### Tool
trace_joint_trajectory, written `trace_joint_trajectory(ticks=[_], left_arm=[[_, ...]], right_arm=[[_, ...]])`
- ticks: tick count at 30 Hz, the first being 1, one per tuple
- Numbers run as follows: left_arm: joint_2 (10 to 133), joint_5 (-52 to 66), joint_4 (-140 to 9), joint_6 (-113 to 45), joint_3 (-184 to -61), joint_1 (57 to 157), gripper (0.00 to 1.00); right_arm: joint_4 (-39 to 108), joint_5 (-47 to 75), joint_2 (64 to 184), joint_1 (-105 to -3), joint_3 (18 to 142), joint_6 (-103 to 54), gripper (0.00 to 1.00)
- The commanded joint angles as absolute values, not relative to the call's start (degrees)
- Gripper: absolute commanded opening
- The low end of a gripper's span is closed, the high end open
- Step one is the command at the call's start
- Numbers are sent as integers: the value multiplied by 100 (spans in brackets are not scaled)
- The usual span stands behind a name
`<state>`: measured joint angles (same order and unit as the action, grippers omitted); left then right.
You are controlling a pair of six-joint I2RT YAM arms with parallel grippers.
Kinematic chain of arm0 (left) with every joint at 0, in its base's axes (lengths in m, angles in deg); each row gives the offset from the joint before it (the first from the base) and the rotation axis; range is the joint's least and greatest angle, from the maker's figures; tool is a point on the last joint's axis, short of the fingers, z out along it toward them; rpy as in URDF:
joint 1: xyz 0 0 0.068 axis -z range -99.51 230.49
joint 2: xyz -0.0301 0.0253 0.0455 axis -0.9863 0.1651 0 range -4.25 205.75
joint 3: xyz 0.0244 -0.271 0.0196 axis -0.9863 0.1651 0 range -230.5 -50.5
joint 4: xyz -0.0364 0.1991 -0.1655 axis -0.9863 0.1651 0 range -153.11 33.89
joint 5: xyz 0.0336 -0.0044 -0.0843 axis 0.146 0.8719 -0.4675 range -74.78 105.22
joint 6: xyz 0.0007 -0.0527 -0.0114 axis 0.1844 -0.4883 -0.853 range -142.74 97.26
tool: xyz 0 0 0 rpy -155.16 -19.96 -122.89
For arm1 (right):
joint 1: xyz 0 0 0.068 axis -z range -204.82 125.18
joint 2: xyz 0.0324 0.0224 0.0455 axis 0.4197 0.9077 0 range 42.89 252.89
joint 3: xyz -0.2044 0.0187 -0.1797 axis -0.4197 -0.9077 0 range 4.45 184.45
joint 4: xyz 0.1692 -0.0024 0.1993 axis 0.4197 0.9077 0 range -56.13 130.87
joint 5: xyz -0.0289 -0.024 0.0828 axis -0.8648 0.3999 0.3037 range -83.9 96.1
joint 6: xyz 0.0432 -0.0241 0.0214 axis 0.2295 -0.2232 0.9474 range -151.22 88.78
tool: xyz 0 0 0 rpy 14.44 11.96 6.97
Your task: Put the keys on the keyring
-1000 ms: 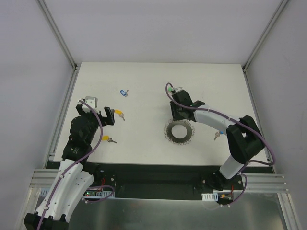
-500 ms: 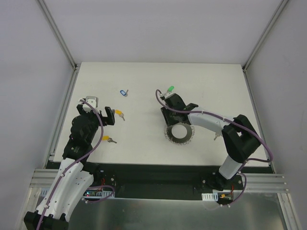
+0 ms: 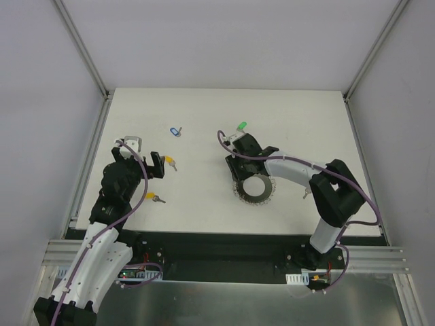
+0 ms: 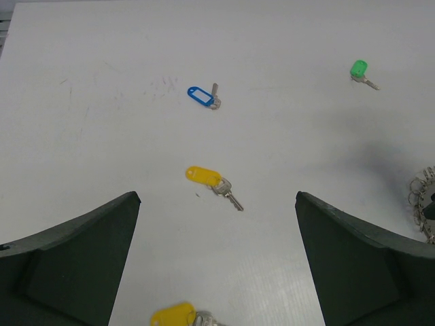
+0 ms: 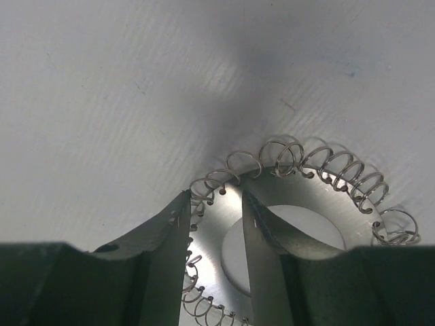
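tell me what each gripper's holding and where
Left gripper open, empty. Right gripper straddles the keyring at its rim, one finger over the band; whether it grips cannot be told.

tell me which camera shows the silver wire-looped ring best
Right wrist: close up on the large silver-grey metal ring edged with wire loops, each loop distinct, jaws astride its rim. Top external shows it small, partly under the right arm. Left wrist catches only a sliver at the frame edge.
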<state>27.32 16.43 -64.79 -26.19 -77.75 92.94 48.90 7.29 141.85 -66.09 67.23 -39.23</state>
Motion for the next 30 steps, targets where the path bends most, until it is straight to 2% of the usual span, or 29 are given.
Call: trace_joint_trajectory(ticks=[1, 7, 11, 19, 22, 30], left_arm=[[2791, 1172, -6760, -2582, -7784, 9368, 99], [3370, 56, -6821, -2950, -7968, 9368, 99], [4300, -604, -6795, -3582, -8336, 9517, 99], [5796, -96, -6777, -3786, -8969, 10896, 99], [6367, 45, -6760, -3891, -9242, 11274, 99], [6676, 309, -6663, -3927, -9515, 11758, 99]], right_arm=[[4785, 1155, 14221, -6490, 6835, -4027, 39], [4785, 1190, 13659, -6323, 6537, -3808, 42], [4872, 1024, 13114, -6174, 6238, -3658, 44], [4996, 794, 11770, -5760, 5569, -3236, 45], [5197, 987, 11628, -5751, 5429, -3149, 44], [5374, 1533, 11759, -5997, 5129, -2560, 41]])
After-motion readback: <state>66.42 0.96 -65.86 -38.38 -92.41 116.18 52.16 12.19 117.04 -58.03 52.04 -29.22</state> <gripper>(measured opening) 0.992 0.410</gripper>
